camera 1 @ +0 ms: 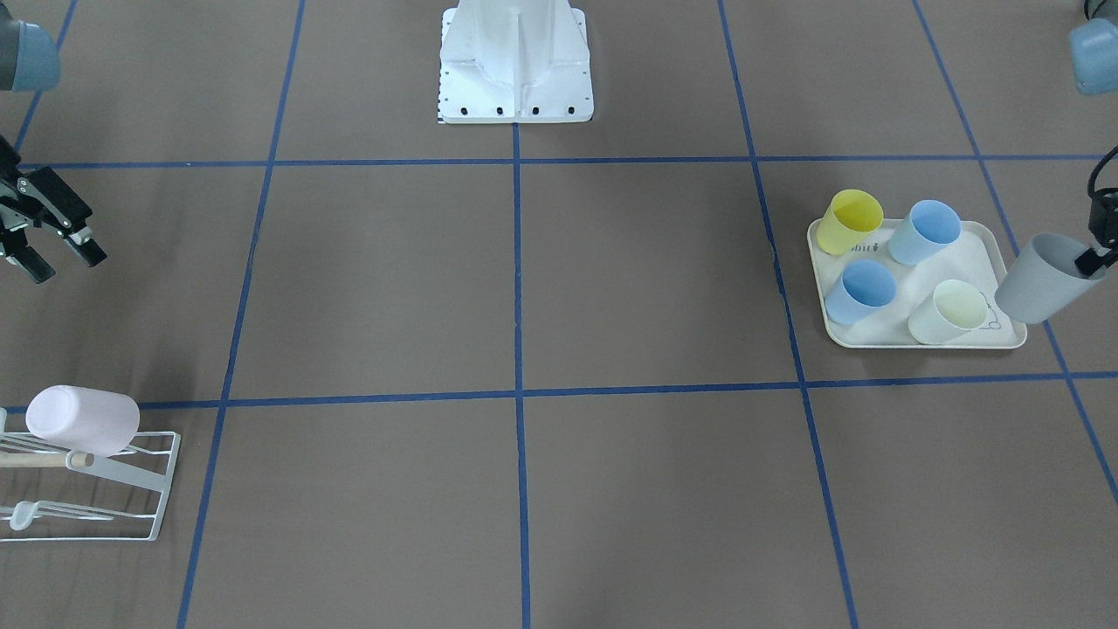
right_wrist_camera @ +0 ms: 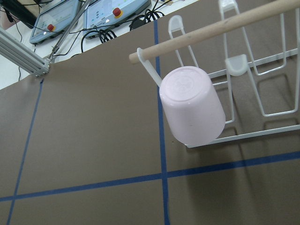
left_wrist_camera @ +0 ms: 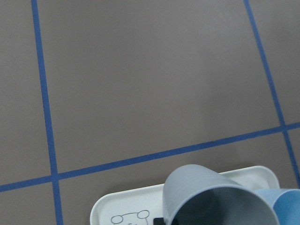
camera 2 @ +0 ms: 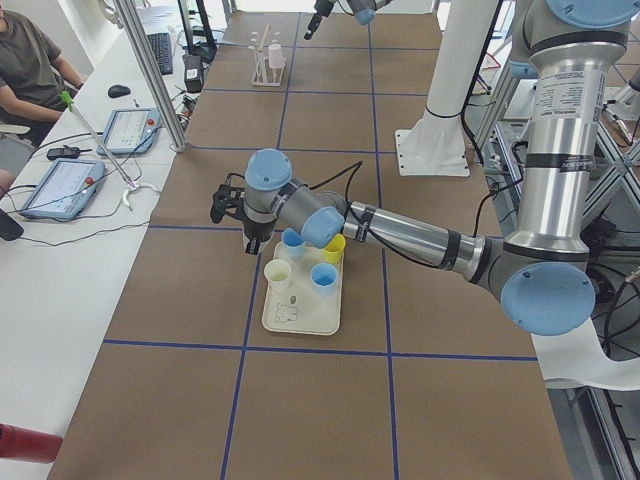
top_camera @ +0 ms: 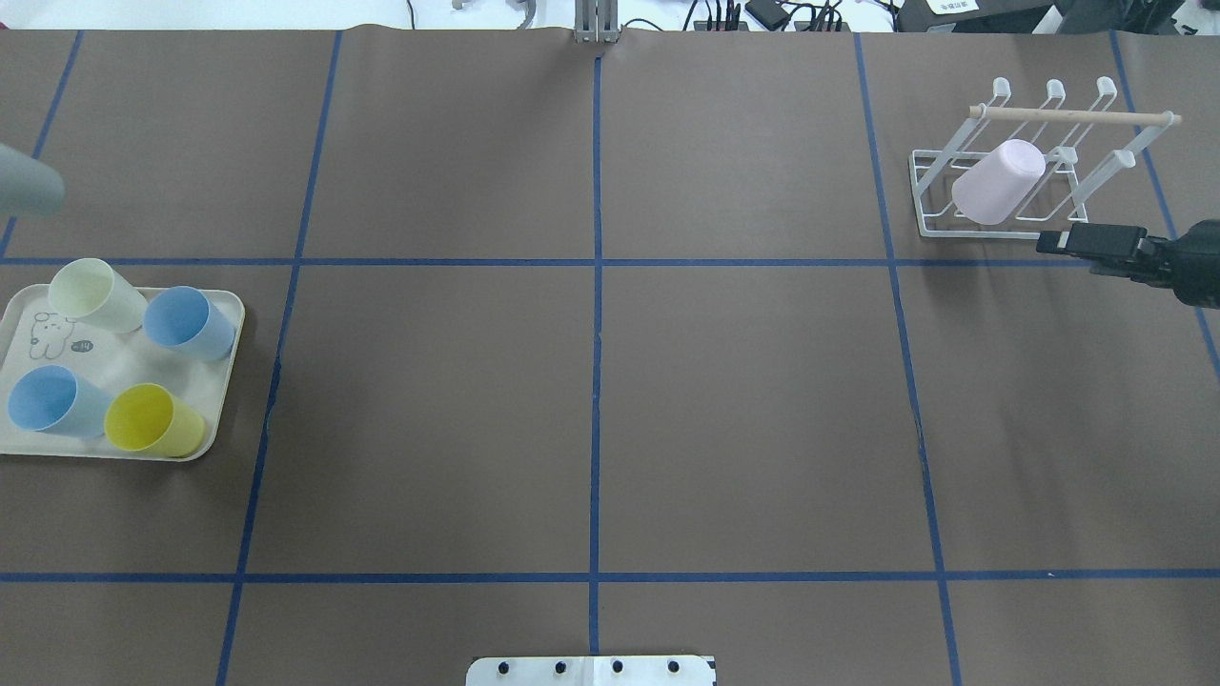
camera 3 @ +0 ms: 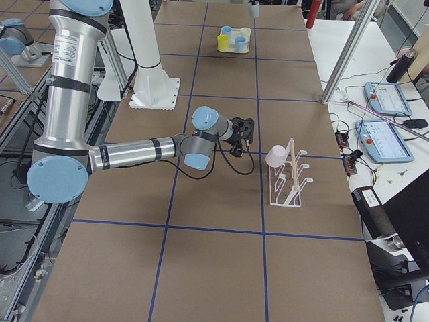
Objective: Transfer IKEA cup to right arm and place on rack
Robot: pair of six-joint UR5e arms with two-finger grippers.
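My left gripper (camera 1: 1093,260) is shut on the rim of a grey cup (camera 1: 1044,279) and holds it tilted, above the table beside the tray's outer end. The left wrist view shows this cup (left_wrist_camera: 211,197) from above, over the tray's edge. My right gripper (camera 1: 63,260) is open and empty, and hovers near the white wire rack (camera 1: 131,515). The overhead view shows it (top_camera: 1058,240) just short of the rack (top_camera: 929,191). A pink cup (top_camera: 999,181) hangs upside down on a rack prong, under the wooden dowel (right_wrist_camera: 211,30).
A cream tray (camera 1: 926,346) with a rabbit print holds a yellow cup (camera 1: 849,220), two blue cups (camera 1: 926,231) and a pale cream cup (camera 1: 950,312). The robot's white base (camera 1: 515,61) stands at mid table. Blue tape lines grid the brown mat.
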